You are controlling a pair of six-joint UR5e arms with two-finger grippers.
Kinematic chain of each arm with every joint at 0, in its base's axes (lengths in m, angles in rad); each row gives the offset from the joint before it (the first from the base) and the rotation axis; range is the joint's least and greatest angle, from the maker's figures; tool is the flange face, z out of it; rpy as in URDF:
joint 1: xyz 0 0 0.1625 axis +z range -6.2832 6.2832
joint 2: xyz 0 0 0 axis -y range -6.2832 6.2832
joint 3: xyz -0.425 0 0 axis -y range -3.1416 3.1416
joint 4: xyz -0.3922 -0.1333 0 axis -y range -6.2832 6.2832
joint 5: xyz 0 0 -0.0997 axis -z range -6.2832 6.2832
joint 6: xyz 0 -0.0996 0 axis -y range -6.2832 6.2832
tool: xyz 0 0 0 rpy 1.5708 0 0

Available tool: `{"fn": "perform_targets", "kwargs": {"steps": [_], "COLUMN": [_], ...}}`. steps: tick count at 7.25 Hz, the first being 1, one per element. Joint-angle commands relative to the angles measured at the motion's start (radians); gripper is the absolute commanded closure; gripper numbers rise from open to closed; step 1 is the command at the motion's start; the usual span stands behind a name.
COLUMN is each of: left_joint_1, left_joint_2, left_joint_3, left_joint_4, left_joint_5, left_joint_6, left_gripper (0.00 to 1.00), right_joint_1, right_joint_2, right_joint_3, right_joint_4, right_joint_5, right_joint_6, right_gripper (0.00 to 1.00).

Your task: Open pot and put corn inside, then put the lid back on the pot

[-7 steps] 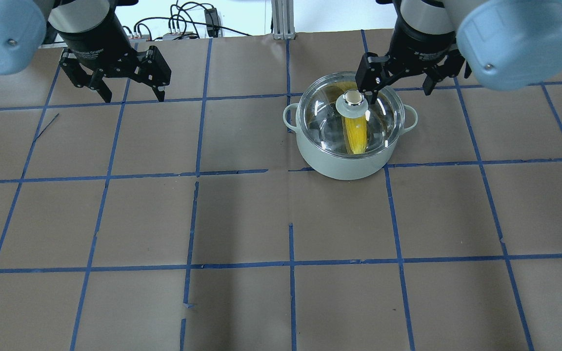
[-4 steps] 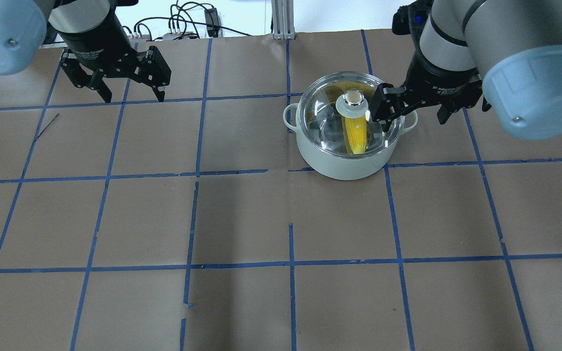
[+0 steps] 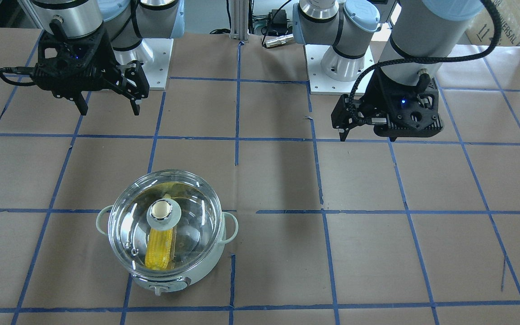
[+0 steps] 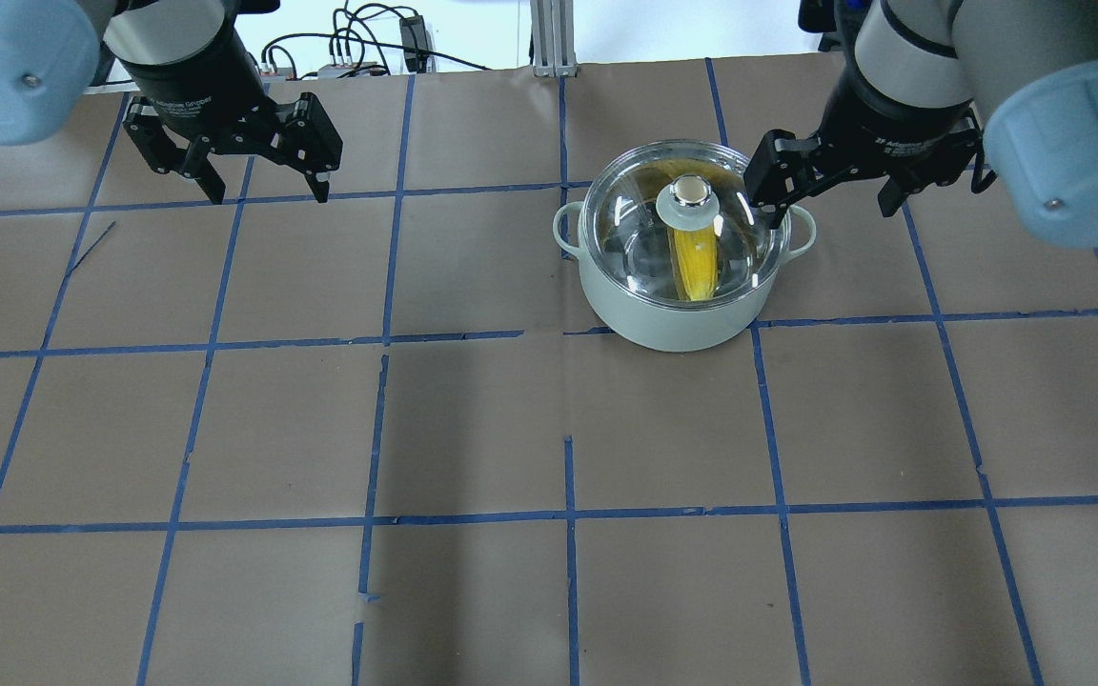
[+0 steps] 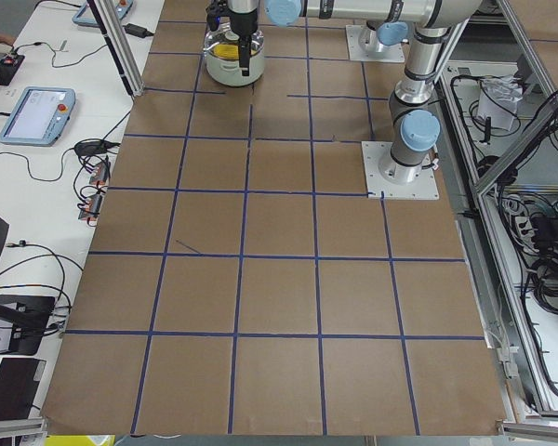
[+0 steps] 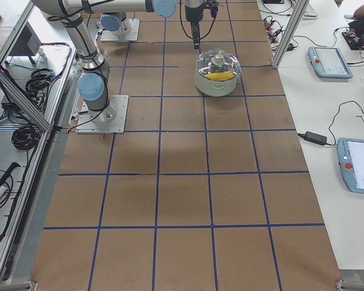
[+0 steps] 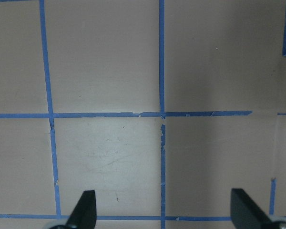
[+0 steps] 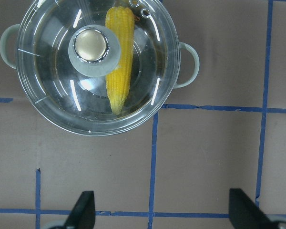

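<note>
The pale mint pot (image 4: 663,319) stands on the table right of centre, with the clear glass lid (image 4: 630,229) seated on it. The lid's knob (image 4: 690,193) is free. The yellow corn (image 4: 697,265) lies inside under the glass and also shows in the right wrist view (image 8: 119,62). My right gripper (image 4: 835,214) is open and empty. It hovers above the pot's right handle, apart from the lid. My left gripper (image 4: 269,195) is open and empty over bare table at the far left. The front view shows the pot (image 3: 206,266) with its lid (image 3: 192,203) on.
Brown paper with a blue tape grid (image 4: 568,514) covers the table. Cables and a metal post (image 4: 549,38) lie past the far edge. The left wrist view shows only paper and tape (image 7: 162,114).
My right gripper has moved away from the lid's knob to the right of the pot, still open. The lid stays on the pot. The left gripper shifted slightly.
</note>
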Motion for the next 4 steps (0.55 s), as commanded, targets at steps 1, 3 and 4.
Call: {"fn": "perform_targets", "kwargs": {"steps": [1, 3, 4], "left_joint_1": [-0.021, -0.014, -0.013], "left_joint_2": [0.041, 0.069, 0.075], "left_joint_3": [-0.023, -0.054, -0.060], "left_joint_4": [-0.014, -0.013, -0.013], "left_joint_5": [0.004, 0.010, 0.010], "left_joint_6": [-0.001, 0.003, 0.006], "left_gripper": [0.00, 0.00, 0.00], "right_joint_1": [-0.001, 0.028, 0.067], "right_joint_2": [0.011, 0.126, 0.183], "right_joint_3": [-0.019, -0.123, -0.182], "right_joint_4": [-0.001, -0.022, -0.022], "right_joint_5": [0.007, 0.027, 0.025], "right_joint_6": [-0.001, 0.012, 0.006], "right_gripper": [0.00, 0.00, 0.00]}}
